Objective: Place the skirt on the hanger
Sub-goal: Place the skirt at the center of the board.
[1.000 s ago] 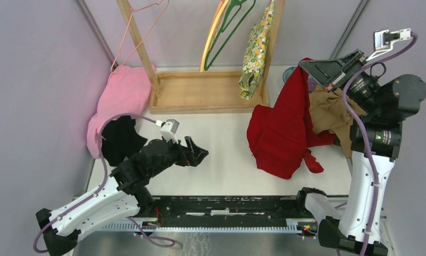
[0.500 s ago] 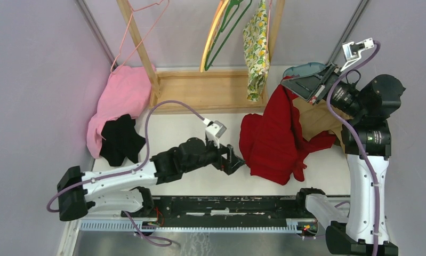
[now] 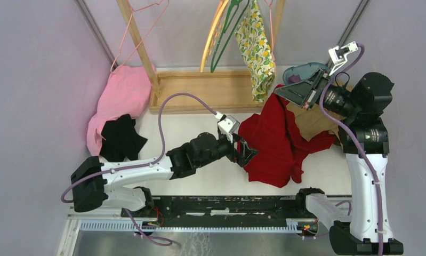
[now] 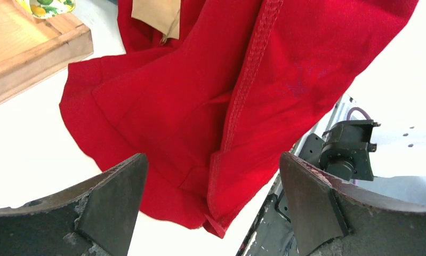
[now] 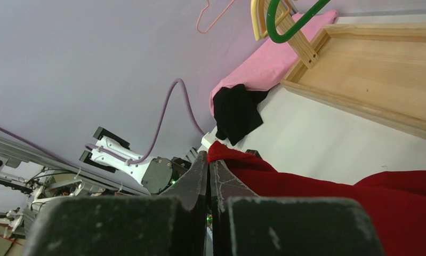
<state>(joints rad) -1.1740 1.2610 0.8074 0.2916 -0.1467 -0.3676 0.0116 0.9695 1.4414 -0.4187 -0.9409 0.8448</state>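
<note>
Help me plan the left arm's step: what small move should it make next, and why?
Probably move the left gripper closer: its open jaws are still short of the lower edge of the red garment, whose other end the shut right gripper holds pinched.

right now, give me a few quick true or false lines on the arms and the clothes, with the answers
1. The left gripper has its jaws wide open. True.
2. The right gripper is open and empty. False: its jaws are shut on the red garment.
3. A black cloth lies against the pink cloth. True.
4. The lemon-print skirt lies on top of the pink cloth. False: it hangs at the wooden rack.
</note>
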